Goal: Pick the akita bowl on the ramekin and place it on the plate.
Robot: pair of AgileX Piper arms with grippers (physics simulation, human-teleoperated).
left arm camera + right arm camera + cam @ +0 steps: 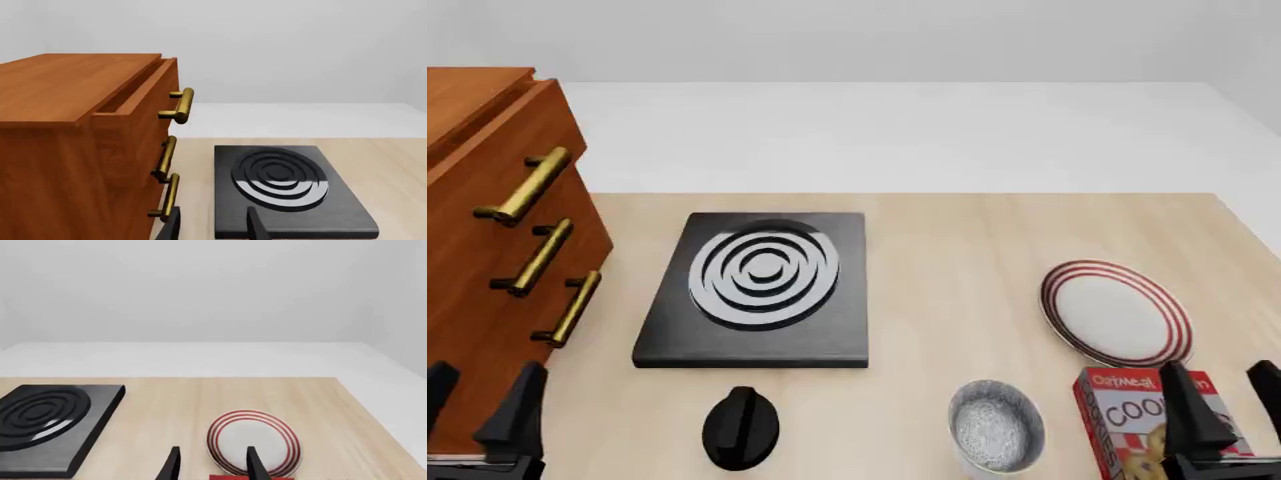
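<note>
While both grippers, left (481, 410) and right (1228, 400), hover spread and empty at table's near edge, bowl (996, 425) sits on ramekin near that edge, plate (1116, 313) toward right edge, beside box (1121, 415).

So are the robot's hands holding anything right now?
No, nothing is held. The left gripper and the right gripper both have their jaws apart with only air between them. The akita bowl sits untouched.
</note>
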